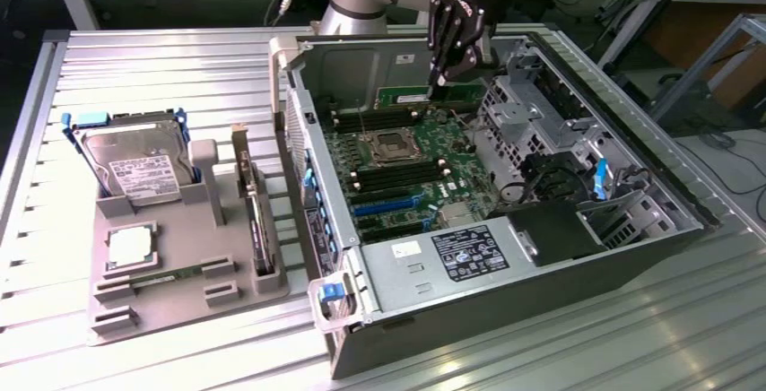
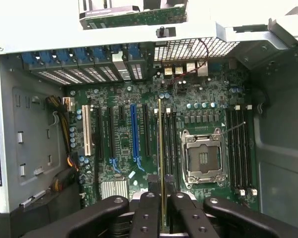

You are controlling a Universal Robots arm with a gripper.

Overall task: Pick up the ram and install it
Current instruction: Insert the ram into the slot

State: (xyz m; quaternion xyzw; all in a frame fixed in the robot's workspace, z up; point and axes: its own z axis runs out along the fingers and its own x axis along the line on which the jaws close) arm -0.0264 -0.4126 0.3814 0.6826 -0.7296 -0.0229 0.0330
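Install step in hand: the gripper, clenched on the ram, holds it edge-down inside the case, over the motherboard slots beside the socket. Seating likely demands square alignment with one slot.

Your exterior camera sits high, looking down at a slant across the counter, the open case at its three o'clock. Your wrist camera looks close past the gripper onto the motherboard, which both views share.
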